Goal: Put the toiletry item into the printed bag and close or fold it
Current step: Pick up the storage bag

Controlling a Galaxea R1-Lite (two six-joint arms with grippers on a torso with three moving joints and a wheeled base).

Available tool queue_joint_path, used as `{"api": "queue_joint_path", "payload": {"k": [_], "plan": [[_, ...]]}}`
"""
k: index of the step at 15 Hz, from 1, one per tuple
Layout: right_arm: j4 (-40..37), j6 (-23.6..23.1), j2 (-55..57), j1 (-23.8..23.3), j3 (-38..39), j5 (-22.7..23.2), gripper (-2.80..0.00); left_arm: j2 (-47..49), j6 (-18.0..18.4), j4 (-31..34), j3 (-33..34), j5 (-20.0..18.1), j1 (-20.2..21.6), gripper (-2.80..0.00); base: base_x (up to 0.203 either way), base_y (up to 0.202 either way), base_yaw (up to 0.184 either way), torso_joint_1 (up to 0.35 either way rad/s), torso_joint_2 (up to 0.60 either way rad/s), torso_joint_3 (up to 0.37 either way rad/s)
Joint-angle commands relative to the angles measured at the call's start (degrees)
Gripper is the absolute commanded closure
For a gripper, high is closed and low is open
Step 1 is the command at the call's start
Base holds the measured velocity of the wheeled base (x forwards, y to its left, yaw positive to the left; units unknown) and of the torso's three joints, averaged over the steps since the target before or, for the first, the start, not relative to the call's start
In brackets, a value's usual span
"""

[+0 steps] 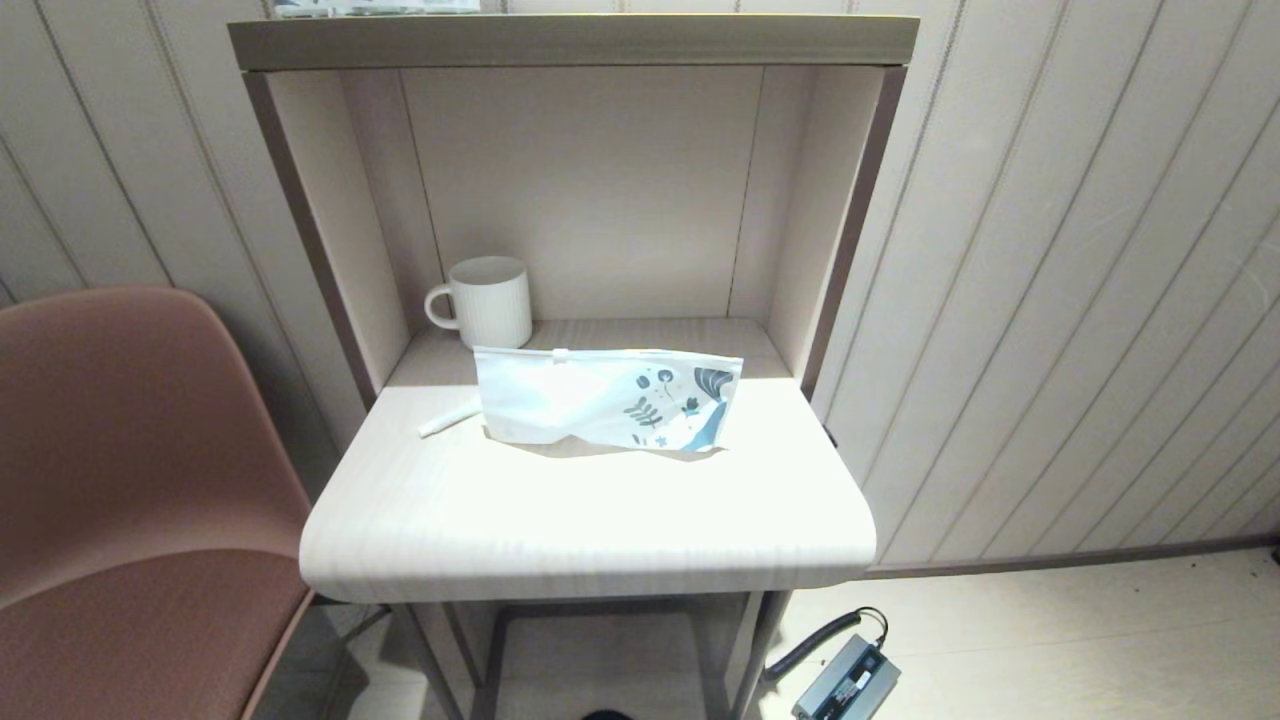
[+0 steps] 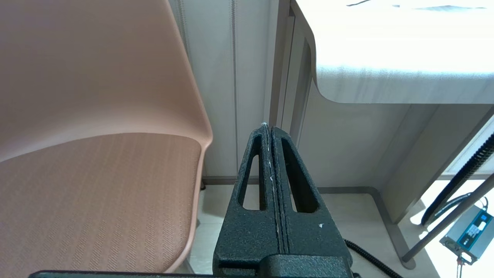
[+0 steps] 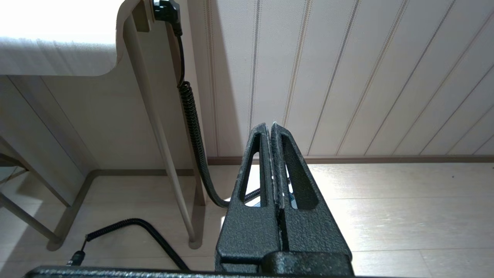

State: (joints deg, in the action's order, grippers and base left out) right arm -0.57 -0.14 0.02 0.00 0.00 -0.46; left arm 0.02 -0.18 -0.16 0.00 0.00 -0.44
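Note:
The printed bag point(image 1: 605, 398) lies flat across the middle of the small table point(image 1: 590, 520), its zip strip along the far edge and its leaf-and-flower print at the right end. A slim white toiletry item point(image 1: 449, 418) lies just left of the bag, its far end touching or tucked under the bag's left edge. Neither arm shows in the head view. My left gripper point(image 2: 269, 129) is shut and empty, held low below the table's front left corner. My right gripper point(image 3: 269, 127) is shut and empty too, low beside the table's right leg.
A white ribbed mug point(image 1: 484, 301) stands at the back left inside the alcove under the shelf point(image 1: 570, 40). A pink chair point(image 1: 130, 480) stands close on the left. A coiled black cable point(image 3: 193, 127) and a grey power unit point(image 1: 848, 678) lie on the floor at right.

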Motion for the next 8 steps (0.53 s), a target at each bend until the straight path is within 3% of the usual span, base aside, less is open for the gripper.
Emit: {"api": "queue_joint_path", "payload": {"k": [1,4,8], "plan": [[-1.3,-0.6,0.0,0.0,-0.6,0.1,0.0,0.0,-0.1,0.0,0.0,0.0,0.0,0.0,0.0,0.0,0.0,0.0,0.0,0.0],[-8.9,-0.8,5.4,0.0,-10.3,0.5,0.0,0.0,-0.2,0.1,0.0,0.0,-0.1,0.0,0.0,0.0,0.0,0.0,0.0,0.0],[-11.1,-0.1,19.7,1.1,-27.4,0.8,0.0,0.0,-0.2,0.1,0.0,0.0,0.0,0.0,0.0,0.0,0.0,0.0,0.0,0.0]]}}
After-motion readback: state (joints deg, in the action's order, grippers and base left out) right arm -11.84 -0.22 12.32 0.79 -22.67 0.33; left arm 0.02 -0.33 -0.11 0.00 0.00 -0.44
